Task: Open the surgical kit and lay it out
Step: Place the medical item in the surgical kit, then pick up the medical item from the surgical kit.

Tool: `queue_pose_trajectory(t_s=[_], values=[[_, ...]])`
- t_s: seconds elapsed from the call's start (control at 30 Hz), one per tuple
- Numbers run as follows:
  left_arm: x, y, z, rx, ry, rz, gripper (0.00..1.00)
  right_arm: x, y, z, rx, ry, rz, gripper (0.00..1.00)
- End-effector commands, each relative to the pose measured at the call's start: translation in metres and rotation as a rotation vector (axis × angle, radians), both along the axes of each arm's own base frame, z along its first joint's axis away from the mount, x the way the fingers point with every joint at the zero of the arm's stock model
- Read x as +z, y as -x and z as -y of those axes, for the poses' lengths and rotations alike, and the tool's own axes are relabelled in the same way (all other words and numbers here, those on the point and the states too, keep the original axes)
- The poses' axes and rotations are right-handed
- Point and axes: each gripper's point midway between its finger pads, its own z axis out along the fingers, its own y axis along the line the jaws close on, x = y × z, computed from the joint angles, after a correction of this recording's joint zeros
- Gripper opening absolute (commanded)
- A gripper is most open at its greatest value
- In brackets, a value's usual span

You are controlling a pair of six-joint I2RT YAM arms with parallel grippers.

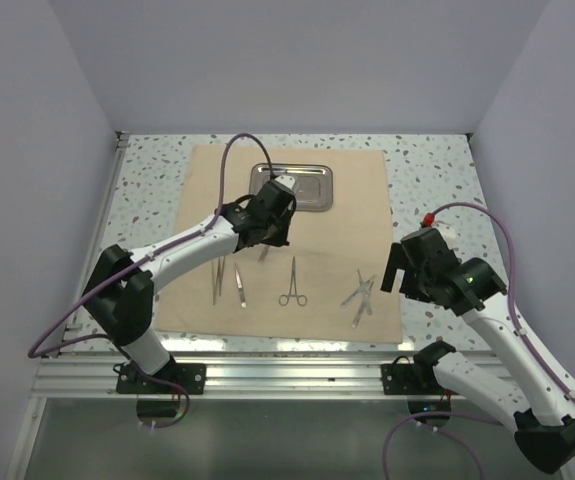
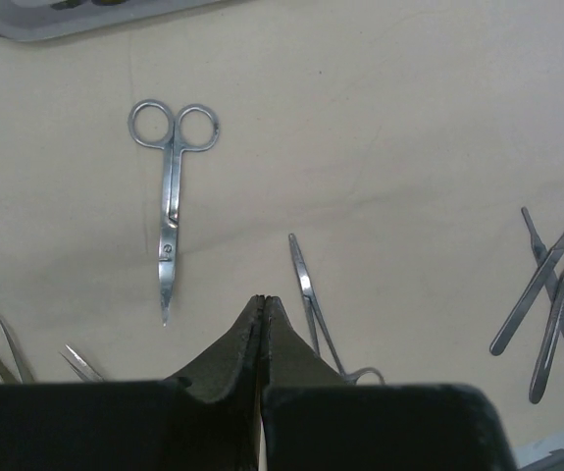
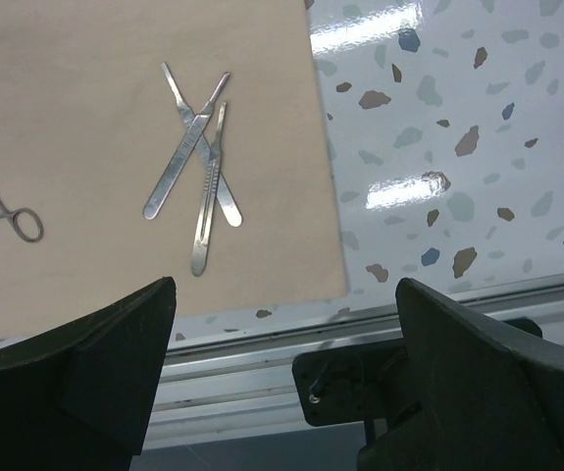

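Note:
The beige cloth wrap (image 1: pixel 297 225) lies spread flat on the table. The steel tray (image 1: pixel 292 188) sits at its far middle and shows in the left wrist view (image 2: pixel 56 20). Scissors (image 2: pixel 172 211), ring-handled forceps (image 1: pixel 292 287) (image 2: pixel 313 299), tweezers (image 1: pixel 229 280) and three crossed flat handles (image 1: pixel 360 293) (image 3: pixel 195 167) lie on the cloth. My left gripper (image 1: pixel 270 240) (image 2: pixel 263 299) is shut and empty, hovering over the cloth just near of the scissors. My right gripper (image 1: pixel 399 275) (image 3: pixel 286 289) is open and empty at the cloth's near right corner.
The speckled table top (image 1: pixel 437 190) surrounds the cloth. An aluminium rail (image 1: pixel 297 365) (image 3: pixel 232 358) runs along the near edge, with the arm's mounting bracket (image 3: pixel 340 383) on it. White walls close in the back and sides.

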Motion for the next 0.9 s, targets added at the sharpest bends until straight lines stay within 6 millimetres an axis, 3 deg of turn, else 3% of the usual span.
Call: queue_pose_trajectory(t_s=[0.0, 0.1, 0.13, 0.17, 0.23, 0.37, 0.47, 0.7, 0.87], values=[[0.029, -0.016, -0.007, 0.097, 0.044, 0.083, 0.0, 0.003, -0.003, -0.005, 0.016, -0.031, 0.024, 0.98], [0.03, -0.024, -0.008, 0.092, -0.002, 0.104, 0.16, 0.005, -0.003, -0.005, 0.023, -0.028, 0.028, 0.98], [0.026, -0.028, -0.016, 0.118, -0.042, 0.108, 0.28, 0.005, -0.003, -0.005, 0.023, -0.025, 0.03, 0.98], [0.027, -0.033, -0.016, 0.113, -0.062, 0.12, 0.32, 0.006, -0.003, -0.004, 0.022, -0.024, 0.031, 0.98], [0.009, -0.043, -0.023, 0.12, -0.114, 0.096, 0.41, 0.006, -0.003, -0.004, 0.019, -0.022, 0.034, 0.99], [-0.021, -0.057, -0.028, 0.111, -0.189, 0.041, 0.43, 0.007, -0.003, -0.002, 0.016, -0.016, 0.034, 0.98], [-0.043, -0.055, -0.035, 0.107, -0.244, -0.002, 0.41, 0.008, -0.003, 0.0, 0.007, -0.007, 0.035, 0.98], [-0.061, -0.038, -0.055, 0.106, -0.261, -0.03, 0.43, 0.007, -0.001, 0.002, -0.003, -0.001, 0.031, 0.98], [-0.072, -0.026, -0.05, 0.048, -0.224, -0.066, 0.42, 0.002, -0.003, 0.001, 0.001, 0.009, 0.011, 0.98]])
